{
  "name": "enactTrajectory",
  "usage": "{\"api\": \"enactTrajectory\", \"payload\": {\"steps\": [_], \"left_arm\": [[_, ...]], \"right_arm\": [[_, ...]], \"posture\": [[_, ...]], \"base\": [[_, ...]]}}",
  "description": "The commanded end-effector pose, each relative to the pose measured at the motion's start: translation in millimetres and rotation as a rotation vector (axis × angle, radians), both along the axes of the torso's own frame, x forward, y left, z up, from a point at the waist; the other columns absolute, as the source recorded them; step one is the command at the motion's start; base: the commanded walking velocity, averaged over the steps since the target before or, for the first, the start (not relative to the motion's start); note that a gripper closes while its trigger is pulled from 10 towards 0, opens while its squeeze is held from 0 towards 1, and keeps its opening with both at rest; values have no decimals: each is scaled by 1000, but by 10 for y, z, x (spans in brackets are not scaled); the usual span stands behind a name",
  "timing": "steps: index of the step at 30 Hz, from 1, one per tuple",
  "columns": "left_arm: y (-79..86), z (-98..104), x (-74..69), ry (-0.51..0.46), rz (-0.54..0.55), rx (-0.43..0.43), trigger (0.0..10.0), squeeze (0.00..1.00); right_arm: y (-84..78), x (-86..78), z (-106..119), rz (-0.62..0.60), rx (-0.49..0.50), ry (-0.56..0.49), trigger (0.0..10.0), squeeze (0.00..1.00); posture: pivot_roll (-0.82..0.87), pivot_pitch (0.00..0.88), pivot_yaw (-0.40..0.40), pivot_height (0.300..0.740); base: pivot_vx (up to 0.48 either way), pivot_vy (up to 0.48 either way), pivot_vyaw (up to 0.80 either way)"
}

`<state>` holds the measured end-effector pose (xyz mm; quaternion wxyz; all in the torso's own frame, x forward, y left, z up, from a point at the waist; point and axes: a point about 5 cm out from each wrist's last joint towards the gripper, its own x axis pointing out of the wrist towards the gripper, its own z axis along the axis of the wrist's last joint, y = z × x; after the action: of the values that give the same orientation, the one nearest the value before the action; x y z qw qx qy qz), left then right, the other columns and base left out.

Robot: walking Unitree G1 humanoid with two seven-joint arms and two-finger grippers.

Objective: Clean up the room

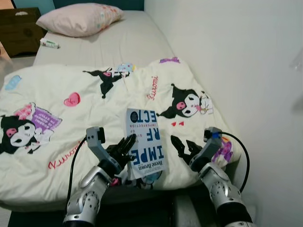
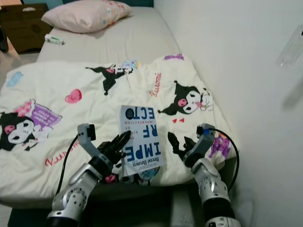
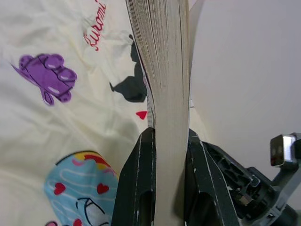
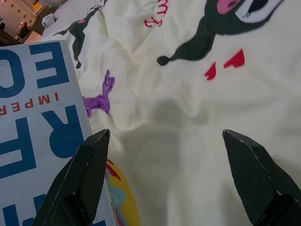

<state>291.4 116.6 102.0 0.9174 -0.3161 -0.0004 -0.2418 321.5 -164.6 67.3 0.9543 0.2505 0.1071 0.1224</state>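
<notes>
Left gripper [image 1: 127, 145]: nearest the camera, at the foot edge of the bed; black jaws closed on the left long edge of the white paperback book with large blue lettering [image 1: 146, 143]. The left wrist view shows the page block [image 3: 164, 70] pinched between the two black fingers [image 3: 138, 183], spine and pages running straight out from the grip.

Book, position: held above the cream cartoon-print duvet [image 1: 57, 99], near its foot edge, between the two grippers; front cover up.

Book, long axis: runs from the foot edge up towards the pink pillow [image 1: 80, 19], tilted slightly; the left jaws hold its left long edge.

Right gripper [image 1: 185, 146]: just beside the book's right long edge, not touching it; jaws spread wide and empty, aimed at bare duvet in the right wrist view, the book cover [image 4: 37, 117] off to one side of the fingers [image 4: 89, 169].

Nearer arm: the left, already in contact; the right is close but apart.

Coming move, judged: carrying the book clear rests on the left grip at one long edge only, so the far edge may sag; the right jaws lie towards the free long edge if support is wanted.

Other items: small white tube [image 1: 49, 44] on the grey sheet beside the pillow; dark wooden nightstand [image 1: 19, 28] beyond.
</notes>
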Motion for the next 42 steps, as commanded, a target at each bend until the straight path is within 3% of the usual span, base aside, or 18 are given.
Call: {"api": "enactTrajectory", "payload": {"steps": [1,11,24,35,41,42], "left_arm": [[6,-2,-4,-21,-8,11,10000,0],[8,-56,7,-8,-5,39,10000,0],[166,-509,-77,144,16,173,10000,0],[186,-685,-141,196,10,208,10000,0],[229,-846,-186,253,22,258,10000,0],[281,-957,-221,300,41,297,10000,0]], "right_arm": [[-18,-49,-101,-12,-10,28,10000,0],[-58,-76,-176,-28,-22,48,10000,0],[-193,-111,-349,-105,-79,122,10000,0],[-230,-121,-386,-129,-95,132,10000,0],[-316,-184,-506,-178,-165,207,10000,0],[-356,-266,-620,-180,-261,275,10000,0]], "posture": [[-66,49,-34,606],[-71,55,-34,631],[-73,45,-30,676],[-79,46,-24,706],[-84,34,-23,726],[-86,32,-26,736]], "base": [[0,0,0],[0,0,0],[0,0,0],[0,0,0],[0,0,0],[0,0,0]]}}
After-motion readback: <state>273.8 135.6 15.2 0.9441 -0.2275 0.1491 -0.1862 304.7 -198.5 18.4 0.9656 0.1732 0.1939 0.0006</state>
